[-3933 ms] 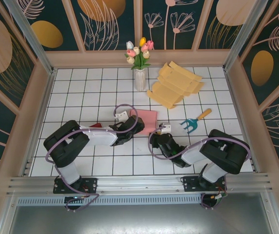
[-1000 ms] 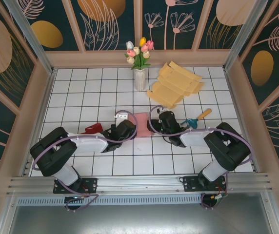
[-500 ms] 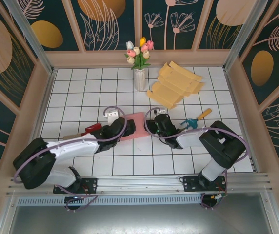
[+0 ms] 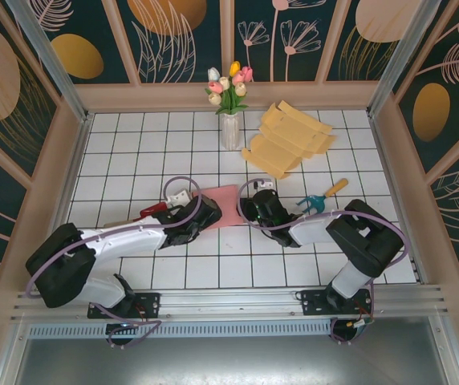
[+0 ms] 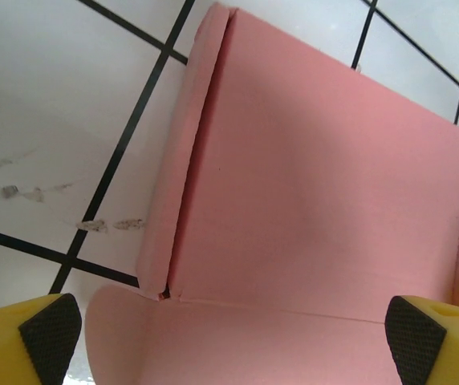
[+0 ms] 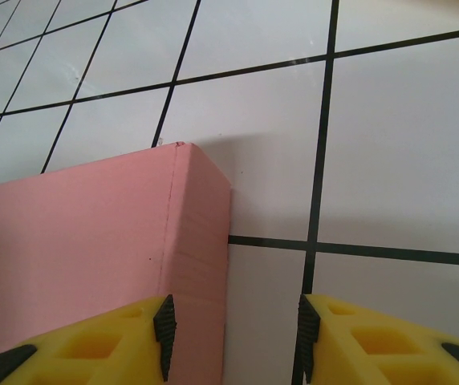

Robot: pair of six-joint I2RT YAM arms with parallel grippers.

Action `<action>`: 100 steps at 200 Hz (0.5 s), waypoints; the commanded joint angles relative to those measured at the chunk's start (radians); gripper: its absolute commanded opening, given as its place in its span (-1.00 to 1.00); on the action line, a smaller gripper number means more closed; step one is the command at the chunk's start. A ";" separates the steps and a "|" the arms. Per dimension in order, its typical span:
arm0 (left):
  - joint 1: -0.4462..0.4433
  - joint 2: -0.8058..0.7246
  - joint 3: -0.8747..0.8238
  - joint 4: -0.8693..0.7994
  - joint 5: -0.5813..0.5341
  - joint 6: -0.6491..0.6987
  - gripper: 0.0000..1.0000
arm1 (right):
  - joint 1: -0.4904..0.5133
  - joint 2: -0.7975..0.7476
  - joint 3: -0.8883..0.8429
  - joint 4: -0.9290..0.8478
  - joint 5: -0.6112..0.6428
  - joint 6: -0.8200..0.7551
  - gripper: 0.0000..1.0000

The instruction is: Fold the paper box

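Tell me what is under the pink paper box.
The pink paper box rests on the white tiled table; tiles show around its edges. Directly beneath, its panels hide everything.

A pink paper box lies flat on a white tiled table with black grid lines. Its broad panel takes up most of the view. A narrow flap runs along the panel's left edge, folded at a crease and standing slightly raised. A second crease crosses near the bottom, and below it a rounded flap spreads out at the lower left. The left gripper is spread wide, and its yellow fingers with black ribbed pads sit in the two bottom corners, with the box between them. Grey smudges mark the tile left of the box.
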 commanded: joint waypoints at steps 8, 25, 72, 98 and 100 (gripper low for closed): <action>0.000 0.056 0.066 -0.067 -0.001 -0.051 0.98 | 0.011 0.020 -0.027 -0.038 0.001 0.008 -0.07; 0.002 0.078 0.084 -0.074 -0.007 -0.066 0.98 | 0.011 0.014 -0.031 -0.040 0.002 0.005 -0.06; 0.014 0.132 0.131 -0.093 0.019 -0.101 0.98 | 0.011 0.015 -0.037 -0.032 0.004 0.002 -0.07; 0.022 0.145 0.131 -0.093 0.003 -0.094 0.98 | 0.011 0.018 -0.038 -0.029 0.001 0.002 -0.07; 0.022 0.145 0.130 -0.092 0.003 -0.094 0.97 | 0.011 0.018 -0.038 -0.029 0.001 0.002 -0.07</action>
